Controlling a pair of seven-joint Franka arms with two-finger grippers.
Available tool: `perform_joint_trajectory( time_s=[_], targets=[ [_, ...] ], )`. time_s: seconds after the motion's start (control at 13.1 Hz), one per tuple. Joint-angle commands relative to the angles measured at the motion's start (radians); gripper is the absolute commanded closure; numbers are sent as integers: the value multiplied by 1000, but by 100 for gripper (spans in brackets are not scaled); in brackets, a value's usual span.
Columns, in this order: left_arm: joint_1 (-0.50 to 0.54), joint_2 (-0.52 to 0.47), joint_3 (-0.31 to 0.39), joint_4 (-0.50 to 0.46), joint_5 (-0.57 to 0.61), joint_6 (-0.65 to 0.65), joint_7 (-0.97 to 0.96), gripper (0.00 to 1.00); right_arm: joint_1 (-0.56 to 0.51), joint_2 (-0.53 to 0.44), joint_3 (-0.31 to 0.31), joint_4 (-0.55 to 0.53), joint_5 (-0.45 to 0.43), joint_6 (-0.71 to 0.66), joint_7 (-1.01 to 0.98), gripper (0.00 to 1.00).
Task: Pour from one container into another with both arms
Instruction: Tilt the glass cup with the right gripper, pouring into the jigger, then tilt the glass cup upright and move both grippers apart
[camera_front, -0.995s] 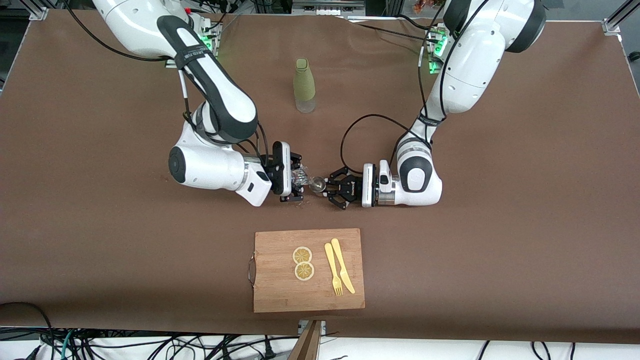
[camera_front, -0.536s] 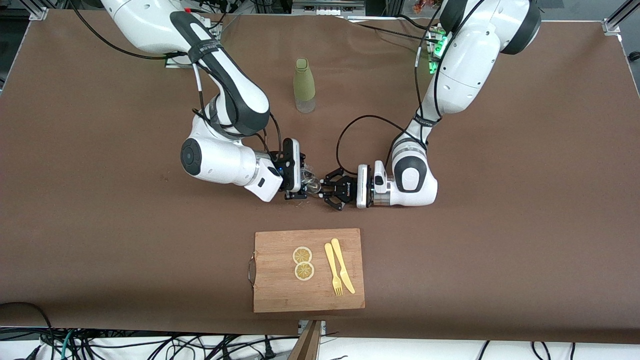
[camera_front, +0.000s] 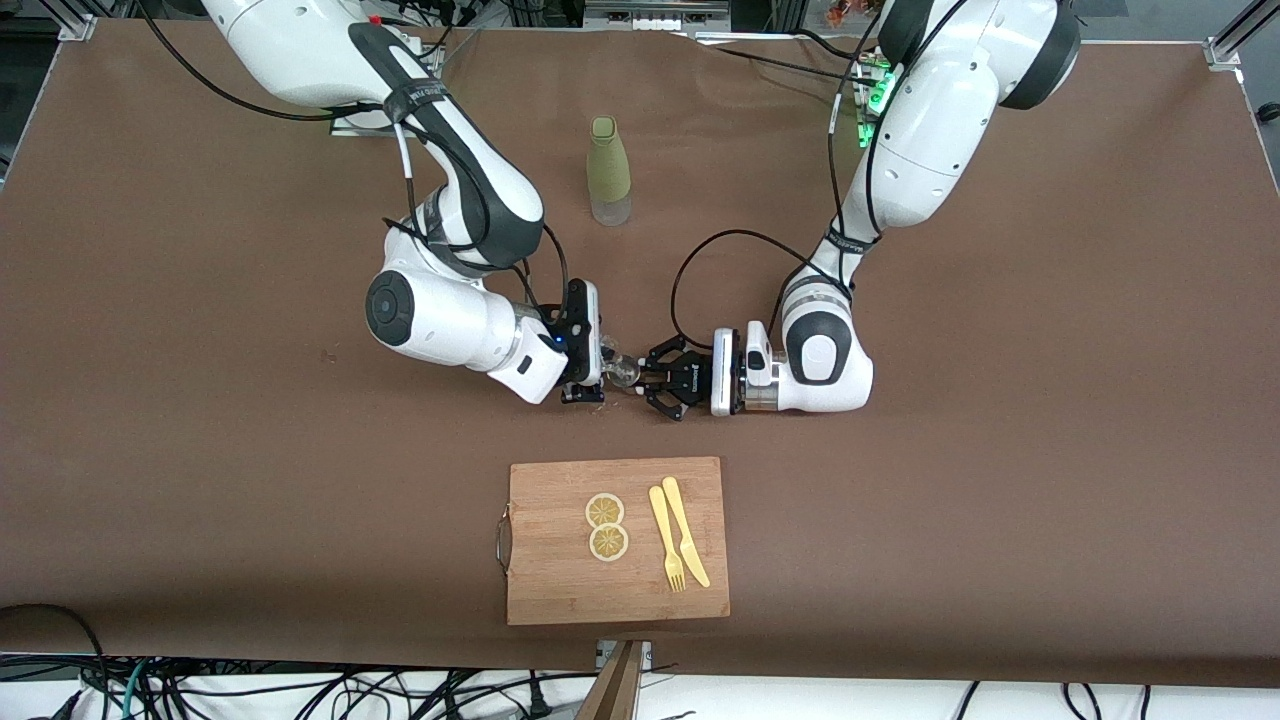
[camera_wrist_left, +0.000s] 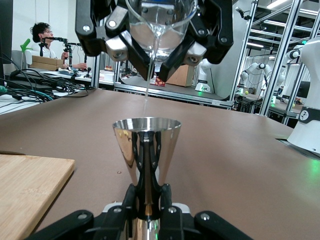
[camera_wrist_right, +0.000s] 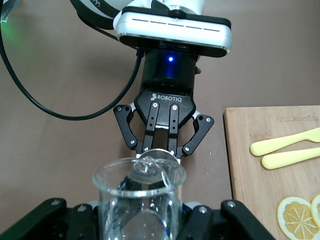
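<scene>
My right gripper (camera_front: 592, 372) is shut on a clear glass beaker (camera_front: 603, 360) that is tipped spout-first over the brown table's middle. In the left wrist view a thin stream of water (camera_wrist_left: 148, 87) falls from the beaker (camera_wrist_left: 160, 15) into a steel jigger (camera_wrist_left: 146, 145). My left gripper (camera_wrist_left: 147, 197) is shut on the jigger's narrow waist and holds it upright just under the spout. In the right wrist view the beaker (camera_wrist_right: 137, 200) fills the foreground between my right gripper's jaws, and the left gripper (camera_wrist_right: 162, 147) faces it with the jigger's rim (camera_wrist_right: 150, 161) at the spout.
A green-sleeved bottle (camera_front: 609, 170) stands nearer the robots' bases than the grippers. A wooden cutting board (camera_front: 560, 590) lies nearer the front camera, carrying two lemon slices (camera_front: 606, 525), a yellow fork (camera_front: 666, 540) and a yellow knife (camera_front: 686, 535).
The right arm has barely moved and still tips the beaker over the jigger. The left gripper has edged in to meet it.
</scene>
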Motion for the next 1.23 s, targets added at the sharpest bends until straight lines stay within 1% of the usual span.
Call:
perform_joint_trajectory(
  time_s=[0.0,0.38,0.77,1.0,1.15],
  targets=[
    [-10,13,-1,25,-31,24,26,100,8,-15,-1,-20,-33,21,29,100],
    [-12,13,-1,27,-31,24,26,100,8,-15,-1,-20,-35,21,29,100],
    [-12,13,-1,27,-31,24,26,100,-2,-14,2,-34,-16,9,15,100],
    [-10,13,1,27,-30,24,27,100,-11,-14,2,-36,8,2,-9,100],
    [-12,14,1,27,-28,26,27,100,-13,-17,2,-39,68,-2,-26,100]
  ],
)
